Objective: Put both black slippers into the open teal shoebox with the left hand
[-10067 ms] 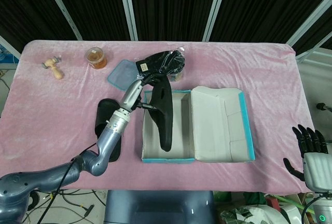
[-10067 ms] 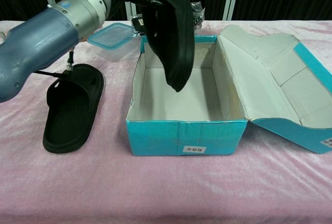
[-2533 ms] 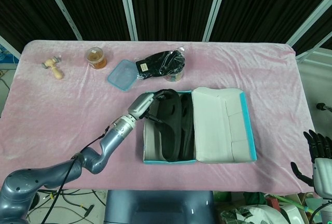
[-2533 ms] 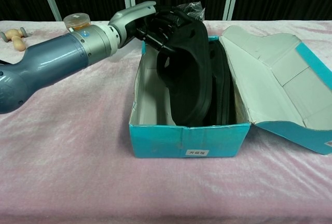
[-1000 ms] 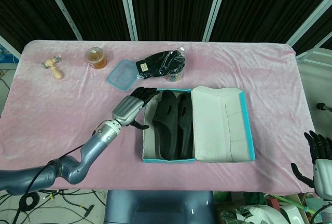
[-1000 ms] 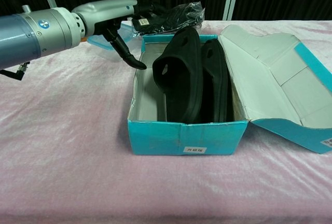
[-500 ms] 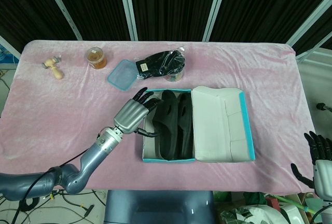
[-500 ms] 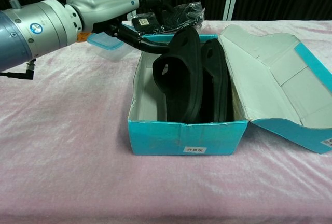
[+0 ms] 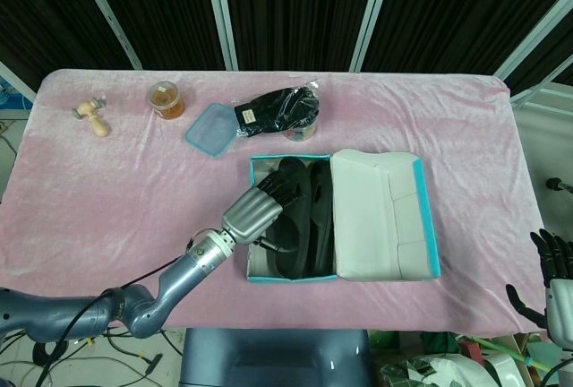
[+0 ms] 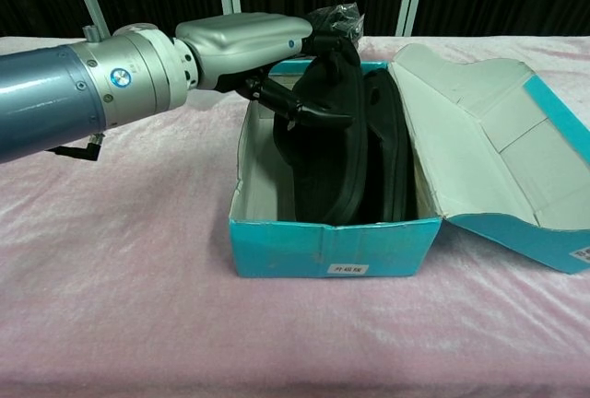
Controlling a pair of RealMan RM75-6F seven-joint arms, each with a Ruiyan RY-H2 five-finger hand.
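The open teal shoebox [image 9: 254, 272] [image 10: 332, 246] stands at the table's middle, its lid [image 9: 380, 217] [image 10: 479, 140] folded out to the right. Both black slippers are inside it, on edge side by side: the left slipper [image 9: 291, 245] [image 10: 327, 163] and the right slipper [image 9: 320, 217] [image 10: 395, 149]. My left hand [image 9: 258, 210] [image 10: 244, 43] reaches over the box's left wall. Its outstretched fingers rest on the top of the left slipper, with the thumb against that slipper's side. My right hand [image 9: 555, 278] hangs off the table's front right corner, fingers spread and holding nothing.
Behind the box lie a blue-lidded container [image 9: 210, 127] and a black plastic-wrapped bundle [image 9: 277, 109] [image 10: 336, 16]. An orange jar [image 9: 166, 98] and a small wooden piece [image 9: 92, 116] sit at the far left. Pink cloth covers the table.
My left hand has moved from beside the box's left wall to over the box, and its fingers now lie on the left slipper. The slippers remain in the box.
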